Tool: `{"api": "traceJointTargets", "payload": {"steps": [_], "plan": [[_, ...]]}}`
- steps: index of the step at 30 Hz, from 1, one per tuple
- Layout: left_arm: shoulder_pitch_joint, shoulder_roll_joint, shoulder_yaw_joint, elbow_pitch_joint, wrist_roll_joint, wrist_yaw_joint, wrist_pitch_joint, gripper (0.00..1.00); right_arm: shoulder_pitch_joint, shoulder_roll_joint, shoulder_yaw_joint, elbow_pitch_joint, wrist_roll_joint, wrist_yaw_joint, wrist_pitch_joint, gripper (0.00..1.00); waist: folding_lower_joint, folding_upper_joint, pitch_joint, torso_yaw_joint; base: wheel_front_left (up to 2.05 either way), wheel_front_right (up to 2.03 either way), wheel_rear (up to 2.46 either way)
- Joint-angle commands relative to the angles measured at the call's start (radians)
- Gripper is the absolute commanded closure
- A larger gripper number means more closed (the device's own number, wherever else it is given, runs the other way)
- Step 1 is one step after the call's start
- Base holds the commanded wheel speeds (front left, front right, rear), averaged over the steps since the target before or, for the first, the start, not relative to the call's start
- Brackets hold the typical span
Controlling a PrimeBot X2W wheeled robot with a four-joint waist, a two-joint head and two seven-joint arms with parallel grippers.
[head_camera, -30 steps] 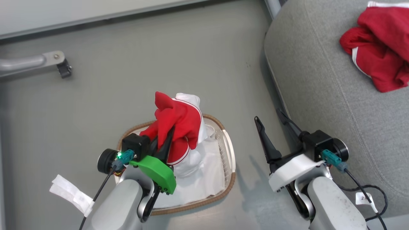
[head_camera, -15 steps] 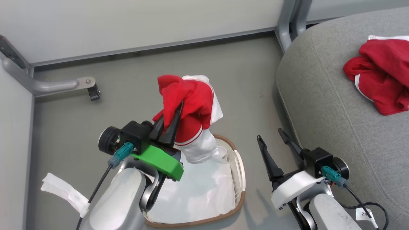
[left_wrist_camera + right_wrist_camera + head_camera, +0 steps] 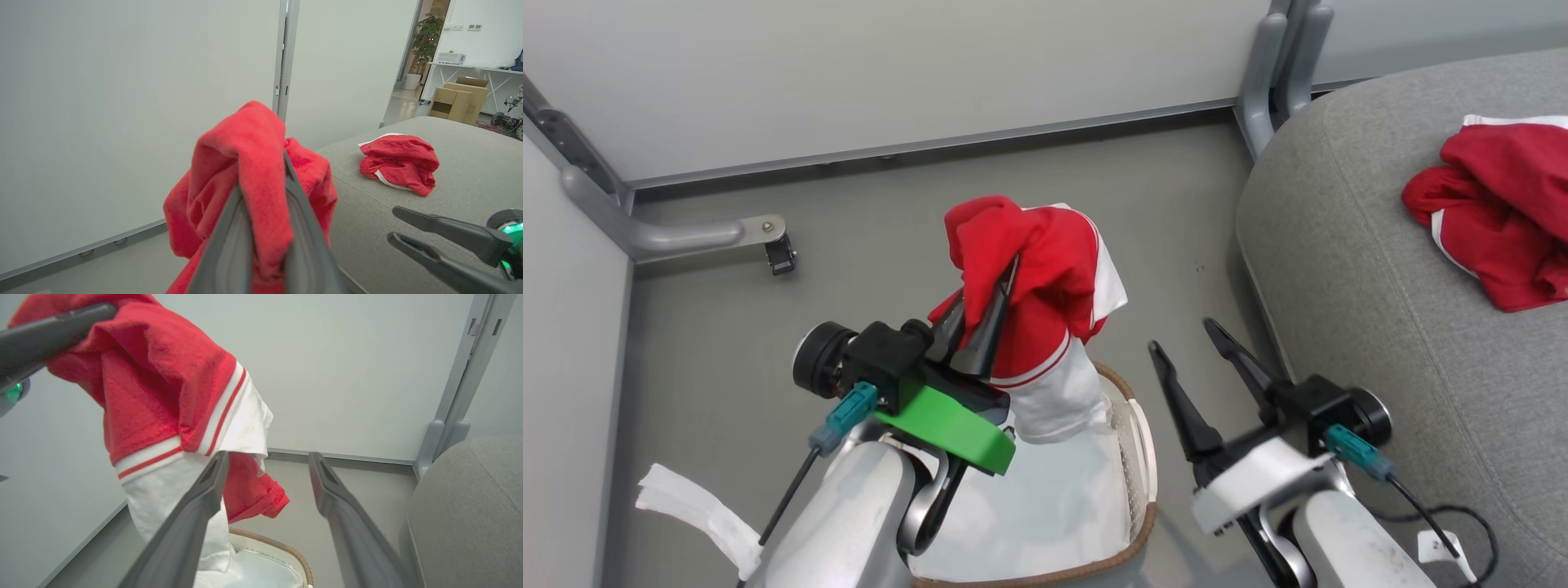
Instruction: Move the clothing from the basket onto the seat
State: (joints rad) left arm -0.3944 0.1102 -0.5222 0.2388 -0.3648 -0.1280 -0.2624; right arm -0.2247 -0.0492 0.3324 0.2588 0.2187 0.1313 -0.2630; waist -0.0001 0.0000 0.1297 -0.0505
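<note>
Claw, left: the left gripper [image 3: 990, 298] is clamped tight on a fold of the held red garment [image 3: 1045, 253]. Its two dark fingers are pressed together with cloth between them and point toward one o'clock in the head view.
Claw, right: the right gripper [image 3: 1181, 336] has its fingers spread wide apart and grips nothing. It points toward eleven o'clock and sits at four o'clock from the held red garment, apart from it.
Held clothing: the garment is lifted above the basket [image 3: 1145, 445], bunched over the left fingertips and draping down. A white striped trim band runs above its white lower part.
Liner: the white cloth liner [image 3: 1058, 396] lies inside the basket.
Basket: it stands on the grey floor [image 3: 874, 204] at six o'clock in the head view, brown woven rim showing, beneath the left arm.
Seat: the grey seat [image 3: 1380, 343] is at three o'clock, just beside the right gripper's outer side.
Clothing on seat: the second red garment [image 3: 1503, 212] lies crumpled on the cushion at two o'clock, well apart from both grippers.
Surroundings: a pale wall panel [image 3: 931, 73] is at twelve o'clock and a metal leg with a black caster [image 3: 781, 256] at ten.
</note>
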Motion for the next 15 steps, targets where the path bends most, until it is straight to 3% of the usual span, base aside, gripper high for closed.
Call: {"api": "traceJointTargets", "payload": {"steps": [1, 7, 15], "plan": [[0.015, -0.001, -0.004, 0.000, 0.005, -0.004, -0.004, 1.00, -0.026, -0.004, 0.018, -0.018, -0.003, -0.001, -0.002, 0.00, 0.0001, 0.0000, 0.003, 0.003, 0.00, 0.00, 0.00], [0.009, -0.010, -0.023, 0.003, -0.003, -0.004, -0.004, 1.00, -0.126, -0.024, 0.157, -0.050, -0.008, -0.001, -0.002, 0.00, 0.0001, 0.0000, 0.011, 0.018, 0.00, 0.00, 0.00], [-0.006, -0.021, -0.074, 0.004, -0.014, -0.004, -0.004, 1.00, -0.234, -0.029, 0.264, 0.046, -0.039, -0.001, -0.002, 0.00, 0.0001, 0.0000, 0.015, 0.053, 0.00, 0.00, 0.00]]}}
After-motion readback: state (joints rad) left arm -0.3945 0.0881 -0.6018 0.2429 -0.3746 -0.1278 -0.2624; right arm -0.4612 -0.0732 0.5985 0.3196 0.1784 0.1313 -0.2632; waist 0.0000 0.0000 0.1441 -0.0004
